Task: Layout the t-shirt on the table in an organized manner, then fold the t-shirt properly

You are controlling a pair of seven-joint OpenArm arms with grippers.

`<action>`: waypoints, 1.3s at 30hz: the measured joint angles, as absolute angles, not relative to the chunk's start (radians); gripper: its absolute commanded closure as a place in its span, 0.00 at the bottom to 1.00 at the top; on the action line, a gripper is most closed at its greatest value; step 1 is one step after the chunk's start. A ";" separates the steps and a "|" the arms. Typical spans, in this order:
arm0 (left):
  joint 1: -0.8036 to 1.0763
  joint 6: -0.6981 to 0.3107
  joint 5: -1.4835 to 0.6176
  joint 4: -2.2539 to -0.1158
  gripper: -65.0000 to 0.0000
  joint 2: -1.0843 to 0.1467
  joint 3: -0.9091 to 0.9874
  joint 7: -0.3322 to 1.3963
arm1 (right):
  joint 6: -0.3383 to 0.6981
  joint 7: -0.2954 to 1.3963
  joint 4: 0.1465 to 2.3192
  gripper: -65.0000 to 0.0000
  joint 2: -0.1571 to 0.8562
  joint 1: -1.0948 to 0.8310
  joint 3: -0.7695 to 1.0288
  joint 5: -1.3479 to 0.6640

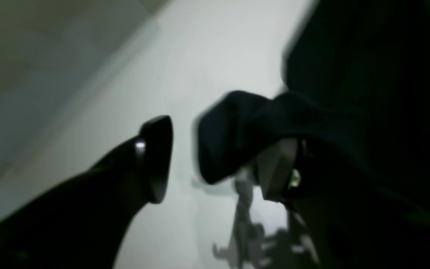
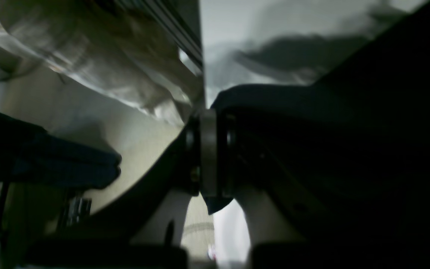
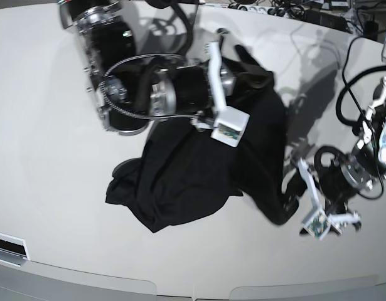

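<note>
left gripper (image 1: 215, 157): spread, shirt fold draped on one finger | right gripper (image 2: 209, 153): pinching shirt (image 3: 199, 169) | count: 1 shirt, 2 arms, 1 table (image 3: 42, 157) | pose: right arm over shirt's far edge, left arm low beside its near corner | shirt crumpled mid-table
</note>
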State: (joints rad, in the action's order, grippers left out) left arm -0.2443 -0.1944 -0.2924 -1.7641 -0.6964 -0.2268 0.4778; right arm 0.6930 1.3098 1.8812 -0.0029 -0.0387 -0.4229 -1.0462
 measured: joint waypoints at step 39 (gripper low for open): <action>-0.299 -0.012 -0.124 -1.766 0.28 -0.697 -0.228 0.760 | 0.689 1.172 1.880 0.50 -0.093 -0.031 -0.630 -0.494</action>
